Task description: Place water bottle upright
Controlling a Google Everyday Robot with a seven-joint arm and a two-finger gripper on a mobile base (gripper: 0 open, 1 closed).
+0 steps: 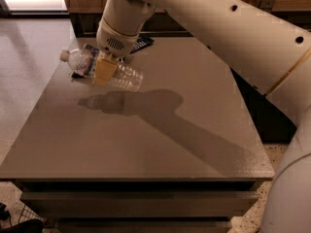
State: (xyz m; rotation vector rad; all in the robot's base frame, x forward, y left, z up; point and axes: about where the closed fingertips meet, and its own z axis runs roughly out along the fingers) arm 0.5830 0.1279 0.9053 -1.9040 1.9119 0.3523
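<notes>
The water bottle [121, 75] is clear ribbed plastic with a white cap at its left end and a white label with blue and red bands. It lies nearly horizontal, lifted above the grey table [160, 144]; its shadow falls on the tabletop below. My gripper [103, 69] is shut on the bottle's middle, with a yellowish finger [104, 71] across its front. The cap points left and slightly up.
A crumpled dark blue snack wrapper [142, 41] lies at the table's far edge behind my wrist. My large cream arm crosses the upper right of the view. The table's left edge borders a light floor; a wooden wall runs behind.
</notes>
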